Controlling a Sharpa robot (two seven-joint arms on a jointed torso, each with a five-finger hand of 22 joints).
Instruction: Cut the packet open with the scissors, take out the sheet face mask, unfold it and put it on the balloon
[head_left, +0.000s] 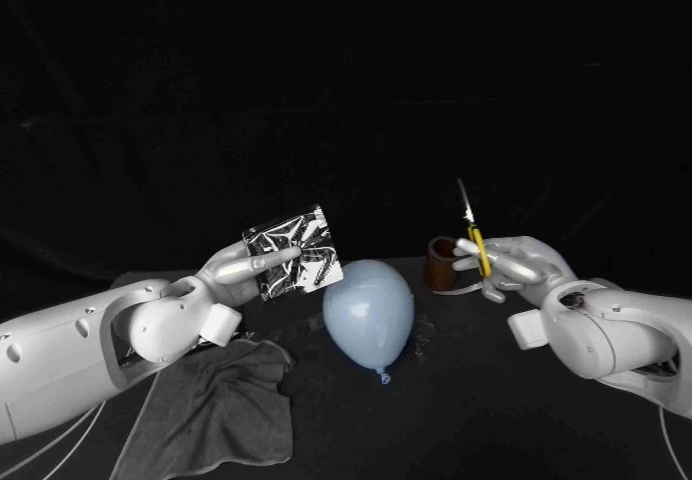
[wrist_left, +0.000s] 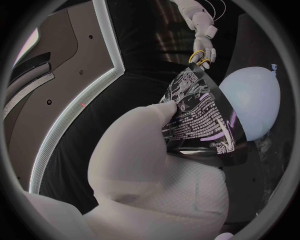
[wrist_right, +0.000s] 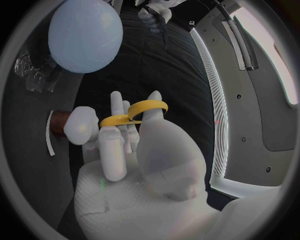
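Beside the balloon, left hand holds the packet up; right hand grips scissors upright.

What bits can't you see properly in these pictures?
- Mask: hidden inside the packet that the left hand holds, head view.
- Packet's print: too small to read, left wrist view.
- Scissors blades: behind the right hand in the right wrist view, and too thin in the head view to tell if they are open.
- Brown pot: partly behind the right hand, head view.
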